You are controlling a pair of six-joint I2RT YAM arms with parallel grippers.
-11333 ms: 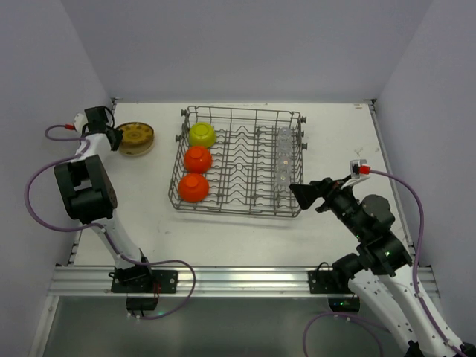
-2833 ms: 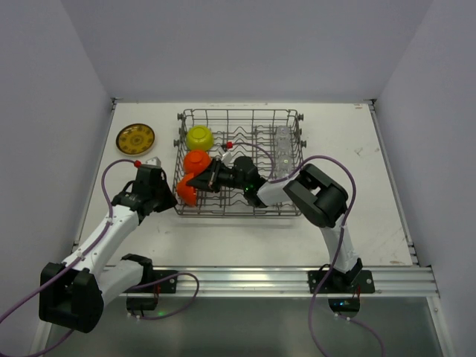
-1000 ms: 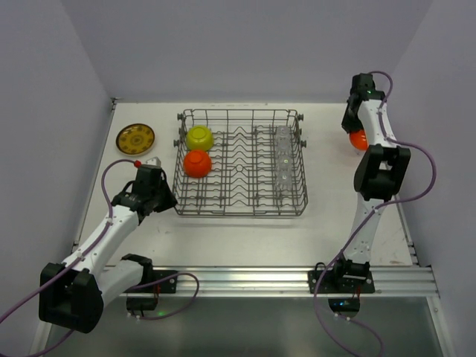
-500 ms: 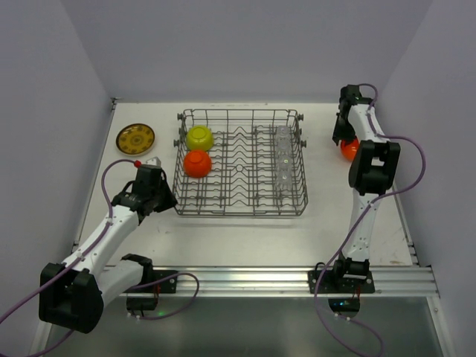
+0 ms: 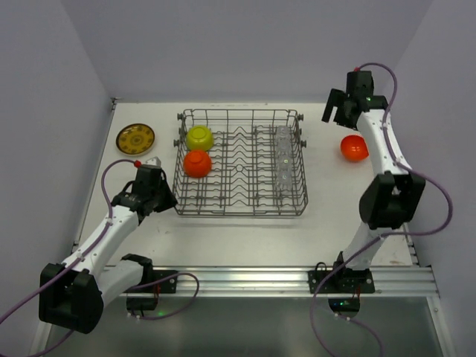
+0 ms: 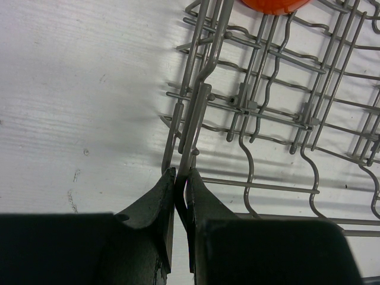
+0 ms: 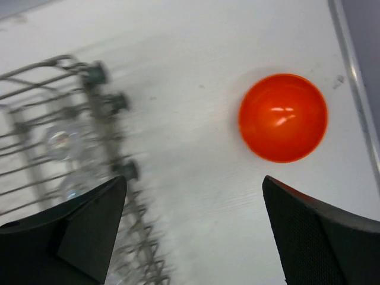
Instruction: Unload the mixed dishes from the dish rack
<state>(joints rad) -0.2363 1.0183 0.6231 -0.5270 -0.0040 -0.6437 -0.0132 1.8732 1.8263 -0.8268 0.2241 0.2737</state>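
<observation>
The grey wire dish rack (image 5: pixel 238 213) stands mid-table. It holds a yellow-green bowl (image 5: pixel 201 137), an orange bowl (image 5: pixel 197 163) and a row of clear glasses (image 5: pixel 284 160). A second orange bowl (image 5: pixel 354 148) lies right side up on the table right of the rack. A patterned plate (image 5: pixel 136 137) lies on the table at far left. My left gripper (image 5: pixel 169 201) is shut on the rack's near-left corner wire (image 6: pixel 193 136). My right gripper (image 5: pixel 335 111) hangs open and empty above the table, between the rack and the orange bowl (image 7: pixel 282 117).
White walls close in the table on the left, back and right. The table's right edge rail (image 7: pixel 356 77) runs just past the freed orange bowl. The rack's right-side knobs (image 7: pixel 110 102) lie under my right gripper's left finger.
My right gripper has opened and let go of the orange bowl, which now rests on the table. It has lifted and drifted left toward the rack. The left arm has not moved.
</observation>
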